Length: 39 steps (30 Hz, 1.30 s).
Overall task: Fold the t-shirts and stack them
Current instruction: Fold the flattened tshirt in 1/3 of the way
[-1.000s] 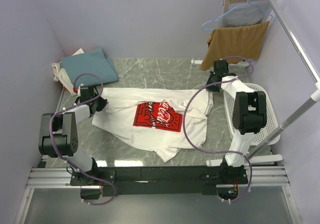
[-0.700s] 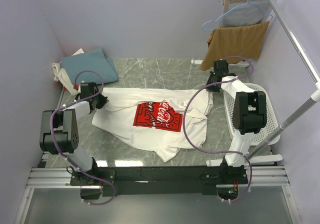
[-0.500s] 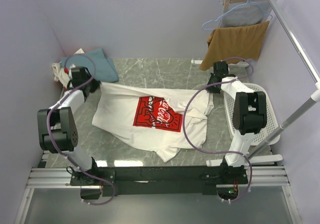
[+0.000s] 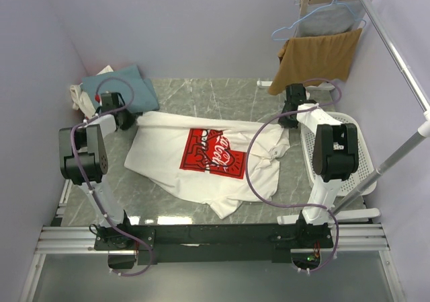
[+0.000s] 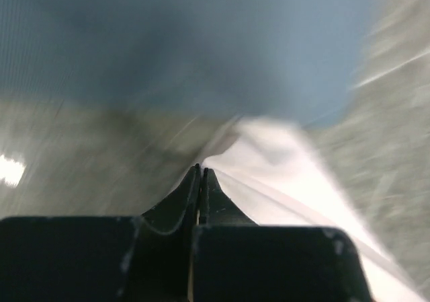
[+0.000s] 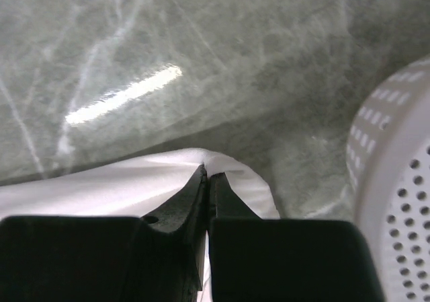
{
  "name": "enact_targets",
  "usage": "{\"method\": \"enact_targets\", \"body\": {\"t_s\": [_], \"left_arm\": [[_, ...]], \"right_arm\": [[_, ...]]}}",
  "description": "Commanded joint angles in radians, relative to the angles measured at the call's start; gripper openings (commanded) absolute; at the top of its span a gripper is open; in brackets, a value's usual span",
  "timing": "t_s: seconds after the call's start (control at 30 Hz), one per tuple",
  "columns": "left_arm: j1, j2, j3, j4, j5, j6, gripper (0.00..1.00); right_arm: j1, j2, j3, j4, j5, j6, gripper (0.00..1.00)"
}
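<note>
The white t-shirt (image 4: 164, 155) with a red chest print (image 4: 213, 153) lies spread across the table, stretched between both grippers. My left gripper (image 4: 129, 118) is shut on its back-left corner, right beside the folded teal-blue t-shirt (image 4: 124, 87). In the left wrist view the jaws (image 5: 201, 170) are pressed together, with white cloth (image 5: 282, 171) trailing to the right and teal cloth (image 5: 201, 46) ahead. My right gripper (image 4: 290, 114) is shut on the shirt's back-right corner; white cloth (image 6: 101, 191) bunches at its tips (image 6: 208, 175). An off-white t-shirt (image 4: 80, 100) pokes out from under the teal one.
A white perforated basket (image 4: 359, 155) stands at the right, its wall (image 6: 396, 167) close to my right gripper. A rack at the back right holds a tan-brown cloth (image 4: 319, 56) and a grey garment on a blue hanger (image 4: 326, 21). A slanted metal pole (image 4: 396, 53) crosses the right side.
My left gripper closed on the shirt's left edge and pulled it back and left toward the teal shirt, stretching the cloth flatter. The right gripper stayed nearly in place, still holding.
</note>
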Motion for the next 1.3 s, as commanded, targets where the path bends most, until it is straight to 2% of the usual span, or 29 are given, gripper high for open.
{"method": "enact_targets", "body": {"t_s": [0.0,0.13,0.17,0.2,0.23,0.3,0.4,0.5,0.53,0.57,0.67,0.8,1.0,1.27], "left_arm": [[0.015,0.001,-0.106,0.013,-0.069,0.025,0.01],[0.015,0.019,-0.072,-0.006,-0.07,0.036,0.01],[0.015,0.005,-0.073,0.028,-0.019,0.033,0.02],[0.015,-0.005,-0.078,0.045,0.0,0.028,0.06],[0.015,-0.015,-0.08,0.056,0.017,0.021,0.22],[0.015,-0.039,-0.077,0.06,0.046,-0.001,0.31],[0.0,-0.068,-0.098,0.053,0.077,-0.045,0.41],[-0.055,-0.142,-0.151,0.06,0.062,-0.084,0.52],[-0.077,-0.163,-0.162,0.06,0.052,-0.087,0.64],[-0.099,-0.211,-0.175,0.057,0.042,-0.091,0.66],[-0.195,-0.304,-0.236,0.06,0.034,-0.116,0.69],[-0.246,-0.418,-0.397,0.108,0.036,-0.139,0.7],[-0.26,-0.49,-0.527,0.159,0.009,-0.111,0.7],[-0.267,-0.493,-0.604,0.194,0.011,-0.108,0.7]], "right_arm": [[-0.01,-0.014,0.043,-0.053,0.146,-0.005,0.0],[-0.001,-0.022,0.058,-0.064,0.16,-0.003,0.47],[0.006,-0.042,0.031,-0.051,0.161,-0.006,0.57],[0.02,-0.106,0.008,-0.032,0.164,-0.015,0.61],[0.034,-0.146,-0.015,-0.002,0.179,-0.02,0.66],[0.088,-0.259,-0.072,0.02,0.198,-0.041,0.71],[0.157,-0.345,-0.108,0.022,0.086,-0.069,0.73],[0.265,-0.35,-0.108,-0.041,0.086,-0.081,0.73],[0.287,-0.349,-0.114,-0.058,0.091,-0.084,0.73],[0.307,-0.343,-0.131,-0.061,0.094,-0.086,0.73],[0.364,-0.316,-0.163,-0.064,0.098,-0.072,0.73],[0.413,-0.283,-0.2,-0.05,0.06,-0.067,0.73],[0.49,-0.229,-0.181,-0.029,0.034,-0.063,0.71],[0.651,-0.085,-0.016,-0.089,0.238,-0.13,0.71]]}}
